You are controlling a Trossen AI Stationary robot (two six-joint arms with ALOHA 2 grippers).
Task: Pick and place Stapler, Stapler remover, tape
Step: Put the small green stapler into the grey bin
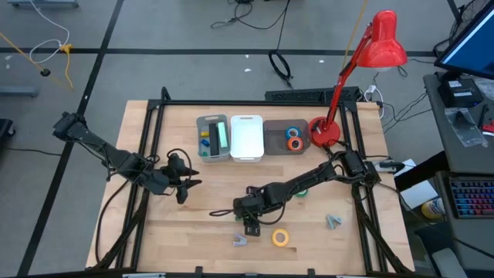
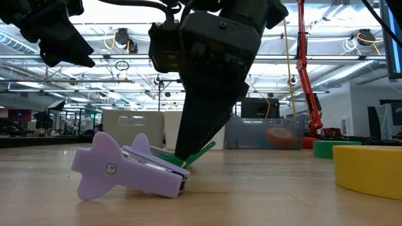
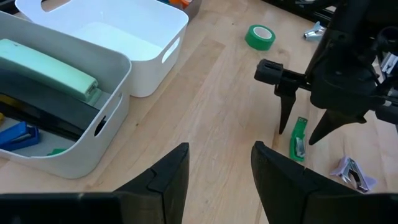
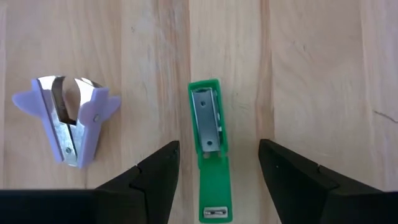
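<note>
1. The bench [image 1: 170, 232] is a wooden top carrying three bins in a row at its far side: a grey bin [image 1: 213, 139] holding a mint-green stapler [image 3: 50, 68] with other staplers, a white bin [image 1: 247, 137] that appears empty, and a dark bin [image 1: 287, 137] holding orange and blue tape rolls [image 1: 294, 139]. A red desk lamp [image 1: 363, 69] stands just beside the dark bin.

2. The right end effector [image 4: 217, 168] is seen poised directly above a small green stapler [image 4: 208, 155], with its fingers released and standing either side of the stapler, not touching it. The step in hand is judged to be the pick of this stapler.

3. The left end effector [image 3: 217, 168] is held released and empty over the bench's left half, near the grey bin, and appears to be waiting.

4. The next move is judged to call for a straight descent and a closing across the stapler's narrow width, followed by a carry to the grey bin.

5. The green stapler is noted lying flat near the bench's middle front, slim, with a metal strip along its top.

6. A lilac staple remover [image 4: 65, 121] lies just beside it, apart; a grey one [image 1: 333, 222] lies further right.

7. A yellow tape roll [image 1: 281, 238] and a green tape roll [image 3: 260, 37] remain on the bench.
</note>
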